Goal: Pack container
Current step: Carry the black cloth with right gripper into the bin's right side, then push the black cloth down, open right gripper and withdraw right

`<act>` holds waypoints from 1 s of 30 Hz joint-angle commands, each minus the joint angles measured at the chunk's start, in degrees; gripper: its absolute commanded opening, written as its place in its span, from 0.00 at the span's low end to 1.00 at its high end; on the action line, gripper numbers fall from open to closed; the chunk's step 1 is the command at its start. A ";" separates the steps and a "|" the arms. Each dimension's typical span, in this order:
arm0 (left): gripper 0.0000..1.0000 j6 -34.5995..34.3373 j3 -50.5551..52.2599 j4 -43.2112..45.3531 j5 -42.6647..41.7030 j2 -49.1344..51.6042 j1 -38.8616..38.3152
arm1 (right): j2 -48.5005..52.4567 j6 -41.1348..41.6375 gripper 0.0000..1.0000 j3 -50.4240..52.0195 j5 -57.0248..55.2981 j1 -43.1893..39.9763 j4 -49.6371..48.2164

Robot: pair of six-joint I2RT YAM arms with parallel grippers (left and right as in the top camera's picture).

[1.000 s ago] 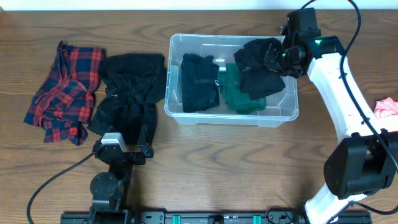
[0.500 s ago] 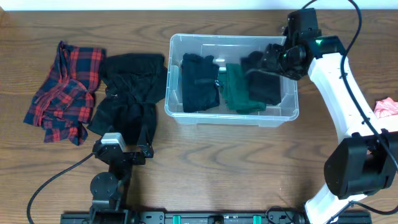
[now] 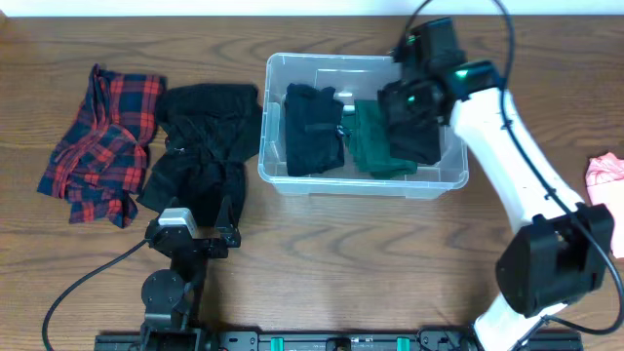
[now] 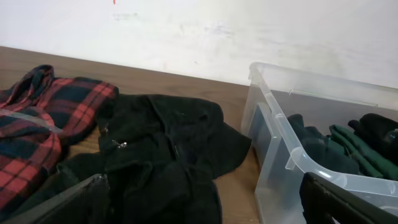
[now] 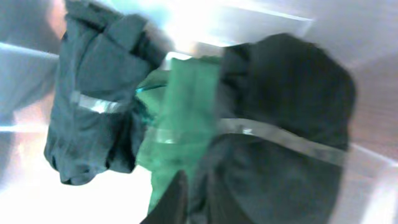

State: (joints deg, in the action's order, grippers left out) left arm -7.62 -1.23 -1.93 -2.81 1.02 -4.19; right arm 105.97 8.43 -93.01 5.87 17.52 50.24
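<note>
container (image 3: 292,181), folded black garment (image 3: 314,132), green cloth (image 3: 370,148), dark bundle (image 3: 416,142) inside

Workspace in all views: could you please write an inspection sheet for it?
Surface: brown wooden table.
Job's things: container holds left black garment, green garment, right black garment.
Clutter: plaid cloth, black heap, pink cloth, all outside the container.
Grippers: left gripper open, raised over the heap's near edge; right gripper over the right black garment, jaws hidden.
Cables: left cable, right cable, both black.
Surroundings: white wall.
</note>
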 commanded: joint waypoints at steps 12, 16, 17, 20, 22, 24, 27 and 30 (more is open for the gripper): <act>0.98 0.31 1.01 -2.05 0.87 0.07 0.26 | 8.37 1.40 0.01 -0.42 -11.67 -0.74 5.18; 0.98 0.31 1.01 -2.05 0.87 0.07 0.26 | 8.70 1.38 0.01 -0.31 -11.67 -2.40 5.44; 0.98 0.31 1.01 -2.05 0.87 0.07 0.26 | 8.92 1.36 0.01 -0.26 -11.69 -2.64 5.42; 0.98 0.31 1.01 -2.05 0.87 0.07 0.26 | 10.10 1.36 0.01 -0.22 -11.76 -2.99 5.33; 0.98 0.31 1.01 -2.05 0.87 0.07 0.26 | 10.88 1.38 0.01 -0.22 -11.45 -2.84 5.29; 0.98 0.31 1.01 -2.05 0.87 0.07 0.26 | 11.17 1.38 0.01 -0.22 -11.23 -2.27 5.25; 0.98 0.31 1.01 -2.05 0.87 0.07 0.26 | 10.91 1.38 0.01 -0.42 -11.26 -1.33 4.74; 0.98 0.31 1.01 -2.05 0.87 0.07 0.26 | 10.60 1.42 0.01 -1.46 -11.21 -0.59 4.87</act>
State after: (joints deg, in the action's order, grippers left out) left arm -7.64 -1.23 -1.93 -2.79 1.02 -4.16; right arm 115.87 8.78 -93.06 -3.90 16.05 55.00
